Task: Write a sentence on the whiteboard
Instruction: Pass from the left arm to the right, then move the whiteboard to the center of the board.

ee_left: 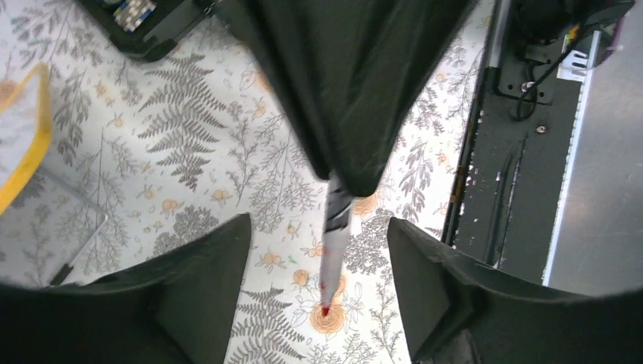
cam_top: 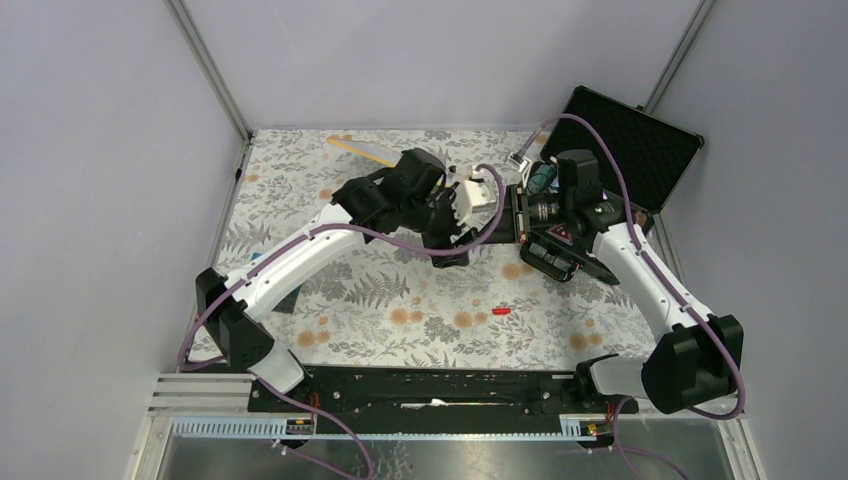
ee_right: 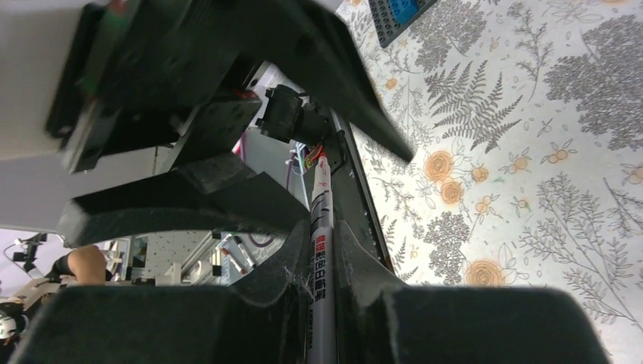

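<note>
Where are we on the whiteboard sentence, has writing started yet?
Done: the marker is uncapped, its red tip bare; a red cap lies on the table. In hand: the right gripper is shut on the marker, the left gripper open around it. Left: the writing, apparently; the whiteboard is off to one side, mostly hidden, with no red strokes on the part showing.

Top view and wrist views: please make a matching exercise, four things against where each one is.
Things:
1 marker
2 red cap
3 whiteboard
4 black case

Places:
A open, far right corner
B gripped by the right end effector
C loose on the flowered cloth
D far left, mostly hidden

Pairs: 1-B, 2-C, 3-D, 4-A
</note>
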`<state>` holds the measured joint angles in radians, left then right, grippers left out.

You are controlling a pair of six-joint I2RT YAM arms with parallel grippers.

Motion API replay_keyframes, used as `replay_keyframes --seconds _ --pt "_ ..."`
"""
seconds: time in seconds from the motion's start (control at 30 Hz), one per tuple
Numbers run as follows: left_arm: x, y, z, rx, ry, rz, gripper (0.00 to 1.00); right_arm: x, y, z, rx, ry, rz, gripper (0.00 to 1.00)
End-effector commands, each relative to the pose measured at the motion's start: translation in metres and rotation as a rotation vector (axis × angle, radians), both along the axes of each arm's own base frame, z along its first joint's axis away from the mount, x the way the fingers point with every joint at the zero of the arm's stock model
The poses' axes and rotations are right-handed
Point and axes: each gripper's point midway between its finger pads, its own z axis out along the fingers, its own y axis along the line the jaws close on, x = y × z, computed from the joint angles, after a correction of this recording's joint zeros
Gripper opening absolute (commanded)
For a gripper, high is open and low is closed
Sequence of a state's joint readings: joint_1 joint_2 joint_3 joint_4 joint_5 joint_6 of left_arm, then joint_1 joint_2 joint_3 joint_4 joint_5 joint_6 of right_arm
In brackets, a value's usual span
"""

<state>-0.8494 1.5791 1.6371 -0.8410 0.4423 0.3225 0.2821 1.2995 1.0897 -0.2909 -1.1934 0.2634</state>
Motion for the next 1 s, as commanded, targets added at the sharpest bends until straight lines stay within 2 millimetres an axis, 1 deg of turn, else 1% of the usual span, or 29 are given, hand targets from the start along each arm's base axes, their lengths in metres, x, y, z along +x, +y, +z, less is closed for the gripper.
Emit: replay_keyframes --seconds 0.0,0.07,0.13,0.17,0.2,0.27,0.3,0.33,0.37,0.43,0.5,0.53,0.57,0.6,0.63,0.67,0.7,0.73,0.8,0.83,0.9,0.97 --pt "0.034 0.016 0.021 -0.086 -0.074 0.113 0.77 0.022 -0.012 0.017 -0.01 -0.082 -0.056 0.0" --pt "0.045 0.024 0.029 -0.079 -0.128 0.138 0.78 0.041 -0.031 0.026 0.009 -0.08 -0.121 0.0" --pt "0.05 0.026 0.043 -0.071 -0.173 0.133 0.79 0.063 -0.058 0.039 0.046 -0.094 -0.203 0.0" --pt "0.053 0.025 0.052 -0.072 -0.187 0.134 0.79 0.075 -0.077 0.044 0.061 -0.103 -0.261 0.0" --pt "0.058 0.024 0.062 -0.076 -0.206 0.144 0.79 0.083 -0.09 0.048 0.07 -0.114 -0.303 0.0" --pt "0.08 0.024 0.085 -0.083 -0.28 0.228 0.78 0.097 -0.114 0.051 0.083 -0.129 -0.381 0.0" --pt "0.096 0.024 0.099 -0.103 -0.328 0.289 0.78 0.103 -0.124 0.052 0.095 -0.117 -0.415 0.0" --pt "0.111 0.026 0.109 -0.106 -0.369 0.356 0.77 0.108 -0.133 0.05 0.099 -0.12 -0.442 0.0" --pt "0.127 0.026 0.122 -0.128 -0.418 0.416 0.76 0.113 -0.141 0.049 0.102 -0.127 -0.472 0.0" --pt "0.159 0.031 0.133 -0.118 -0.485 0.538 0.75 0.118 -0.151 0.045 0.105 -0.13 -0.508 0.0" --pt "0.188 0.031 0.129 -0.1 -0.484 0.608 0.73 0.119 -0.154 0.041 0.098 -0.135 -0.528 0.0" --pt "0.196 0.03 0.13 -0.11 -0.472 0.608 0.71 0.117 -0.154 0.039 0.098 -0.139 -0.531 0.0" --pt "0.198 0.026 0.131 -0.127 -0.459 0.573 0.7 0.116 -0.154 0.036 0.099 -0.137 -0.534 0.0" --pt "0.198 0.02 0.124 -0.143 -0.448 0.522 0.69 0.116 -0.154 0.035 0.099 -0.143 -0.536 0.0" --pt "0.194 0.016 0.131 -0.172 -0.473 0.49 0.69 0.116 -0.154 0.034 0.096 -0.145 -0.539 0.0" --pt "0.185 0.008 0.12 -0.161 -0.478 0.433 0.68 0.115 -0.154 0.033 0.095 -0.149 -0.54 0.0" --pt "0.173 -0.001 0.116 -0.143 -0.498 0.379 0.66 0.115 -0.155 0.033 0.093 -0.152 -0.545 0.0" --pt "0.163 -0.009 0.107 -0.1 -0.519 0.338 0.64 0.116 -0.156 0.032 0.091 -0.153 -0.551 0.0" --pt "0.138 -0.018 0.088 -0.033 -0.541 0.249 0.61 0.119 -0.16 0.032 0.089 -0.152 -0.563 0.0" --pt "0.127 -0.019 0.084 -0.024 -0.553 0.219 0.59 0.12 -0.161 0.03 0.089 -0.147 -0.568 0.0" --pt "0.103 -0.016 0.067 -0.01 -0.541 0.132 0.58 0.123 -0.166 0.028 0.089 -0.135 -0.581 0.0" --pt "0.086 -0.006 0.047 0.037 -0.538 0.085 0.55 0.125 -0.171 0.025 0.091 -0.122 -0.59 0.0"
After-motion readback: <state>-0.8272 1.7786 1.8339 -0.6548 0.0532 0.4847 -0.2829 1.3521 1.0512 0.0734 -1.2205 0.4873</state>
